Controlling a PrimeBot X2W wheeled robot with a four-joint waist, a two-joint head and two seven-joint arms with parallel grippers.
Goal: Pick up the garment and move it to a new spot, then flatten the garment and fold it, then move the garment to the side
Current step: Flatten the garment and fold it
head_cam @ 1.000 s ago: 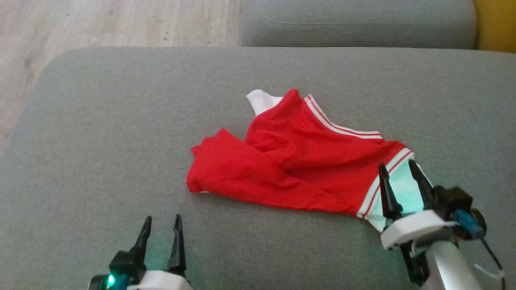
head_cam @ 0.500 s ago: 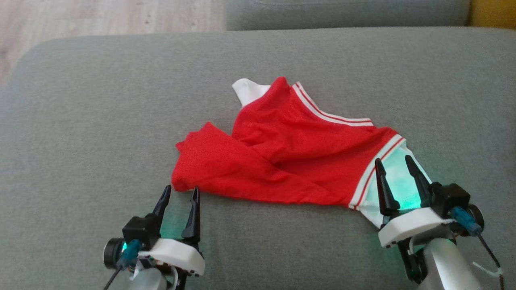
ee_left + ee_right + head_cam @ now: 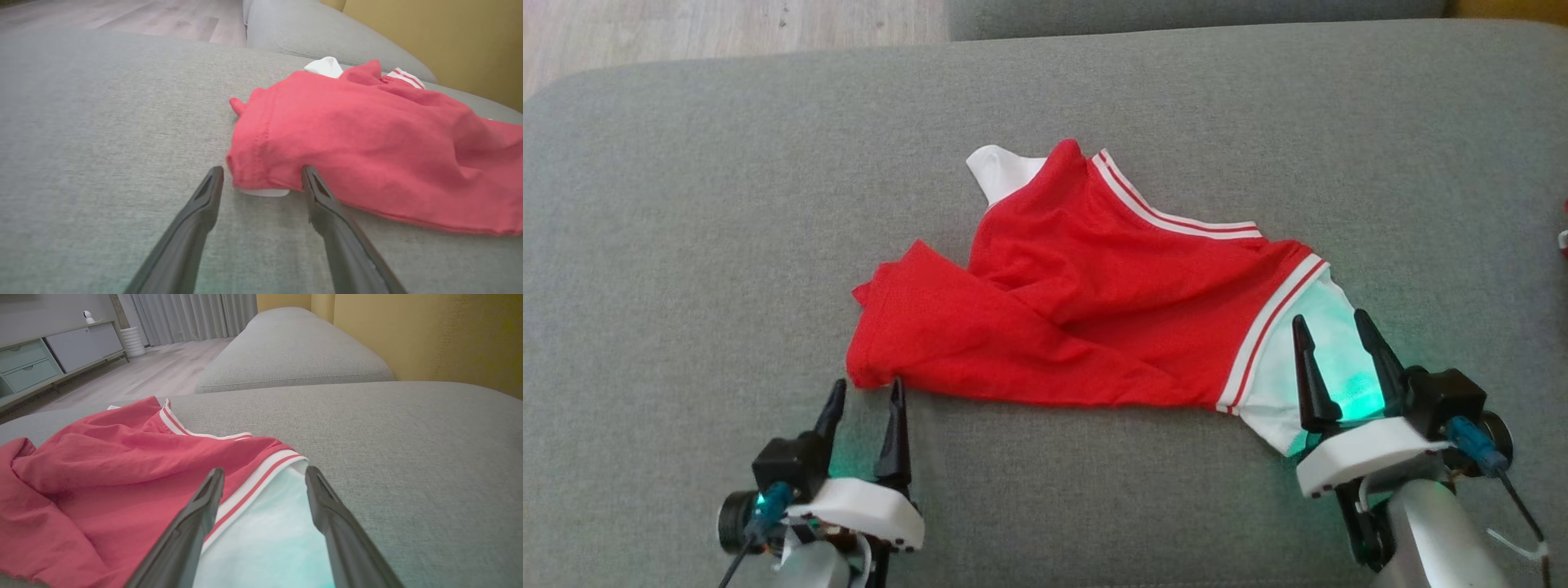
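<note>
My left gripper [image 3: 867, 384] has come forward. A second back it sat well short of the garment [image 3: 1078, 302]; now its tips bracket the near red hem corner. The head camera has tipped as well, so the whole picture slid. The shirt itself has not shifted on the grey cushion [image 3: 686, 204]. My right gripper [image 3: 1330, 318] holds where it was, tips over the white sleeve [image 3: 1331, 371], green glow on the cloth between them. Both pairs of fingers stand spread, nothing pinched.

Reading: this is the approach for the first pick-up, one end of the shirt per arm. Nothing lifted yet; flattening and folding all lie ahead.

Left wrist view: the hem corner lies just past my tips, crumpled red cloth running ahead and off to that view's right. A small white label [image 3: 263, 192] peeks from under the hem, dead ahead. From the head camera that spot is too small to make out.

Right wrist view: the sleeve lies flat between the fingers, striped trim [image 3: 253, 482] just beyond them. Whether the tips touch cloth, I cannot tell.
</note>
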